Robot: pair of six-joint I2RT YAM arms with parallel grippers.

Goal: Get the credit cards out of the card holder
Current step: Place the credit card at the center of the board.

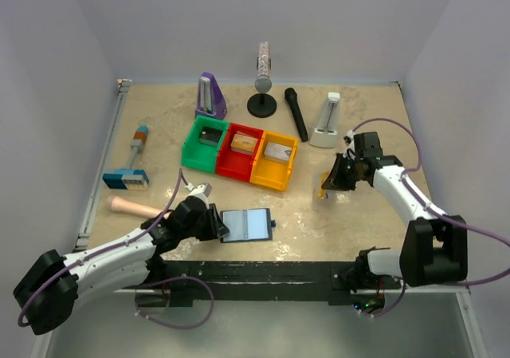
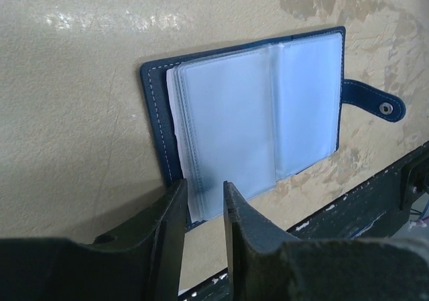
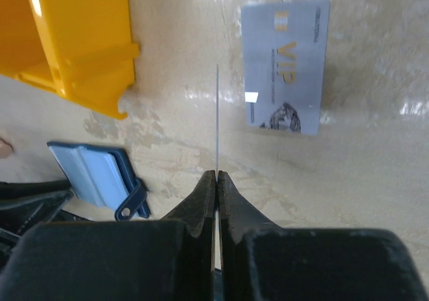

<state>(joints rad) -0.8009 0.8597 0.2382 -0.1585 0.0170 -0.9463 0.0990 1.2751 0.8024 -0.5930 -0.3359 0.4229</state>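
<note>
Holder [image 2: 268, 106] lies open at the near edge of the table [image 1: 358, 230]. Your left gripper [image 2: 204, 210] stands narrow over its sleeve edge, and you can't tell if it grips. Your right gripper [image 3: 218, 180] pinches one card [image 3: 218, 113] edge-on beside the grey card [image 3: 285, 66], which lies flat. Next, lower it flat and release. Only the top view shows its amber colour.

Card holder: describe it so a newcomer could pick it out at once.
Start at the row of green, red and yellow bins mid-table and come toward the near edge. The card holder lies there, open, at the left end effector. It alone is a dark blue booklet with pale clear sleeves and a snap tab.
</note>
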